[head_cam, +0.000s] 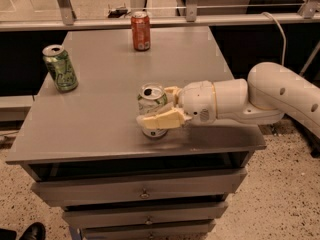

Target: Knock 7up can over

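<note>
The 7up can (pixel 150 104), silver-white with green lettering and an open top, stands upright near the front middle of the grey table (pixel 100 119). My gripper (pixel 155 106) reaches in from the right on a white arm (pixel 235 101) and is closing around the can. The near finger (pixel 162 120) lies across the can's lower front. The far finger (pixel 172 91) sits behind the can's right side. The can's base is partly hidden by the near finger.
A green can (pixel 60 68) stands at the table's left. A red-orange can (pixel 141 30) stands at the back middle. A metal rail (pixel 200 20) runs behind the table. Drawers (pixel 145 194) sit below the front edge. A shoe (pixel 32 231) shows at bottom left.
</note>
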Robot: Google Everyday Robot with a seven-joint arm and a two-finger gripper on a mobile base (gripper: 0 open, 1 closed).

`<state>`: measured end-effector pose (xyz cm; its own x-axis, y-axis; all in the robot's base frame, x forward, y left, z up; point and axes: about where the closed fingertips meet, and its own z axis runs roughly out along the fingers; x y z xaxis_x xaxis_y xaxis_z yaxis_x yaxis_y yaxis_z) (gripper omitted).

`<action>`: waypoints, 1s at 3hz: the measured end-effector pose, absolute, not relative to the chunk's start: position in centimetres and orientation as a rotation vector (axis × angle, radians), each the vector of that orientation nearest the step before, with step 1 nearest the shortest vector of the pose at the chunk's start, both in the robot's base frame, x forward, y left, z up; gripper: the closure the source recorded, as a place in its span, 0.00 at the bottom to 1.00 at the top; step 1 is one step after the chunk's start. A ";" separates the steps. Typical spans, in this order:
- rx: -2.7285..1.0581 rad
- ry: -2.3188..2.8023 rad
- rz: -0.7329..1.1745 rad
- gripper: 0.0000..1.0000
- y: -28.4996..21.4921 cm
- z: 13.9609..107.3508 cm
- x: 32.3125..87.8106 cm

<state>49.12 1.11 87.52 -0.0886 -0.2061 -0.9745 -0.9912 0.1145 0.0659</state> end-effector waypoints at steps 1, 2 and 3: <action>-1.304 1.507 0.988 1.00 -1.9 88.2 51.6; -1.430 1.545 0.875 1.00 -4.5 89.3 54.1; -1.744 1.562 0.654 1.00 -6.4 89.9 56.4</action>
